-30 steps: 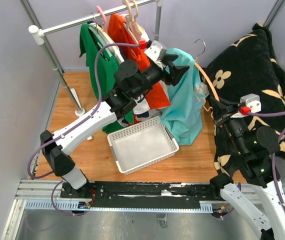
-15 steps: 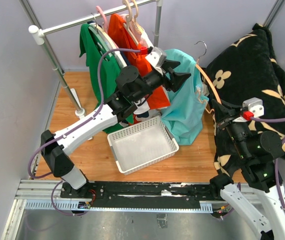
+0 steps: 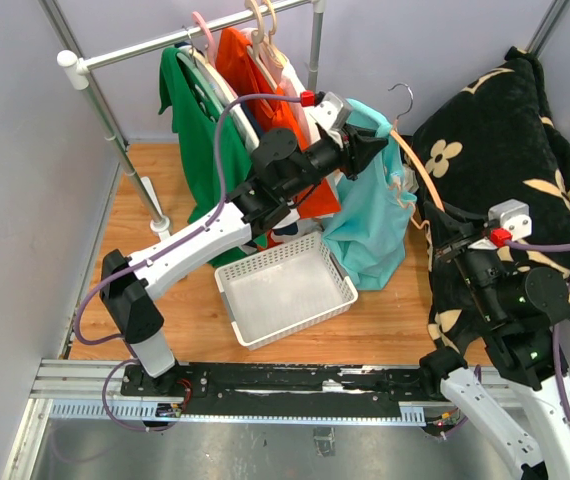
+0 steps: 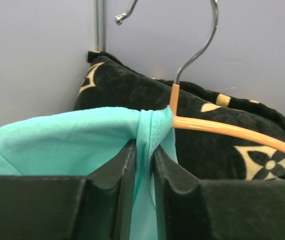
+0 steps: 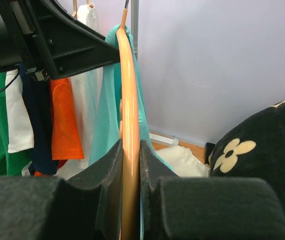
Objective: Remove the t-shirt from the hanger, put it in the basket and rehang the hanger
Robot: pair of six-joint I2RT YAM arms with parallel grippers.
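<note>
A teal t-shirt [image 3: 373, 215] hangs from an orange hanger [image 3: 417, 168] with a metal hook, held up in mid-air at centre right. My left gripper [image 3: 377, 135] is shut on the shirt's collar; in the left wrist view the teal cloth [image 4: 145, 150] is pinched between the jaws beside the hanger's neck [image 4: 174, 102]. My right gripper [image 3: 443, 232] is shut on the hanger's orange arm [image 5: 130, 150], with the shirt [image 5: 107, 115] draped on the other arm.
A white perforated basket [image 3: 285, 288] sits on the wooden floor below the shirt. A clothes rail [image 3: 175, 38] at the back carries green [image 3: 193, 120] and orange shirts [image 3: 270, 110]. A black flower-print cushion [image 3: 505, 150] fills the right side.
My left gripper moved right along the shirt's top, reached the collar by the hanger hook, and closed on the cloth. The right arm shifted slightly with the hanger.
</note>
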